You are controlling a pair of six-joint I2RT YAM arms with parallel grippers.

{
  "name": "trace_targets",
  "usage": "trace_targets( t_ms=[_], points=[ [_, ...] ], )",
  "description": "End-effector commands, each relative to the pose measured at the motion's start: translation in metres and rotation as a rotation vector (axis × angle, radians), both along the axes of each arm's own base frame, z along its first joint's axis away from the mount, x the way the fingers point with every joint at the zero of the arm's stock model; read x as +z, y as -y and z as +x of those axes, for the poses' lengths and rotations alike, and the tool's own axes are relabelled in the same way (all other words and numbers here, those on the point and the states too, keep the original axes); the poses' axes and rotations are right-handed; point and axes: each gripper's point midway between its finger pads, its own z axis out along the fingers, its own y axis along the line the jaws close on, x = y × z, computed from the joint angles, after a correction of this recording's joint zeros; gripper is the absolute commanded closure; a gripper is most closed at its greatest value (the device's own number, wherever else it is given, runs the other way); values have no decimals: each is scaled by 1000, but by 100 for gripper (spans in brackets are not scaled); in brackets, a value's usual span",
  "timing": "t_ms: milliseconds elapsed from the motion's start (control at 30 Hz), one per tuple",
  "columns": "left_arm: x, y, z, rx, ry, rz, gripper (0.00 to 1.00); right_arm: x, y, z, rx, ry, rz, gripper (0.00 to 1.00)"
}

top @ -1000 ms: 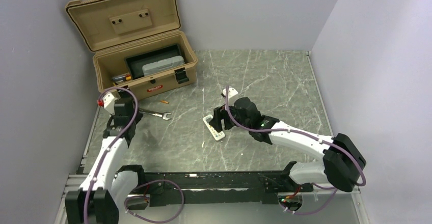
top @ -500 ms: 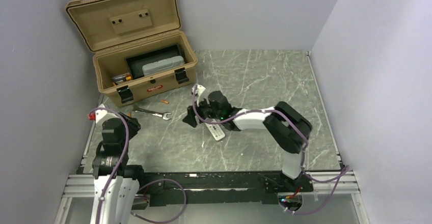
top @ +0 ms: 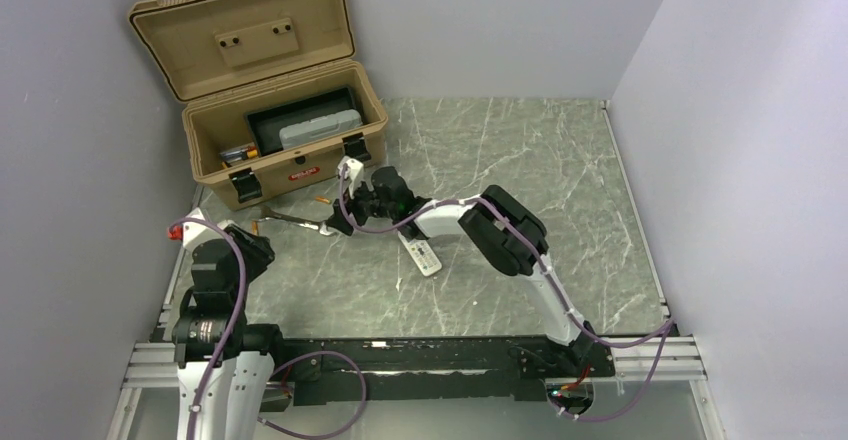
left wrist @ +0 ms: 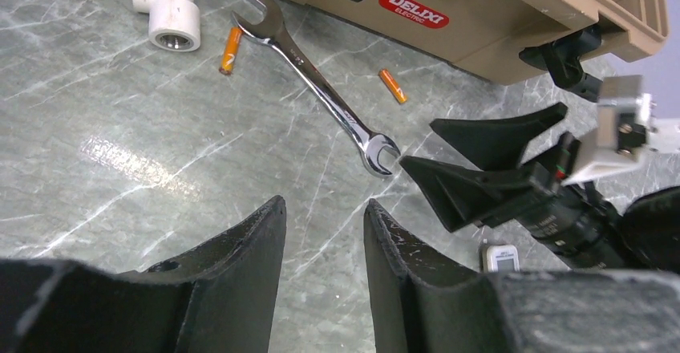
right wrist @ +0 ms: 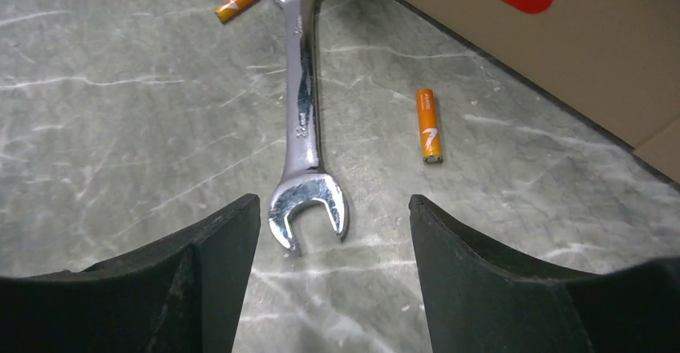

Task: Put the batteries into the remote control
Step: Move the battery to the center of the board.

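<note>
Batteries [right wrist: 429, 125] pickup underway: hovering right gripper [right wrist: 333, 204], jaws wide and empty, over the wrench [right wrist: 303, 104] on the counter [right wrist: 120, 128], likely needing a sidestep toward the toolbox [right wrist: 561, 32] to straddle the one lying far-left of the remote control [top: 424, 256]; idling left gripper [left wrist: 325, 204], jaws narrowly parted, empty.

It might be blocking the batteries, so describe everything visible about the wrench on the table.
The wrench is shiny chrome-looking steel, with an open end facing the open right gripper and another towards the tan case. It lies flat on the table, untouched, a battery on each side, one right against its far end, the other clear of it.
</note>
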Motion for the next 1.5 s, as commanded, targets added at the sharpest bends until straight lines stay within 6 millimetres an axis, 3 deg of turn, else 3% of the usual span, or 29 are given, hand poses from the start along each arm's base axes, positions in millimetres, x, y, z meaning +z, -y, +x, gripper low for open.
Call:
trace_targets(
  t_ms=[0, 467, 700, 1100, 1467],
  points=[
    [18, 4, 0, -27, 37, 1, 55, 7, -21, 13, 1, 61, 42, 30],
    [25, 1, 0, -20, 43, 17, 54, -6, -41, 45, -109, 18, 75, 30],
    [26, 2, 0, -23, 47, 14, 53, -21, -50, 49, -118, -6, 34, 32],
    [25, 4, 2, -30, 43, 9, 52, -46, -41, 60, -221, -39, -52, 36],
    [23, 4, 4, -30, 41, 4, 52, -62, -38, 55, -232, -63, -88, 60]
  ],
)
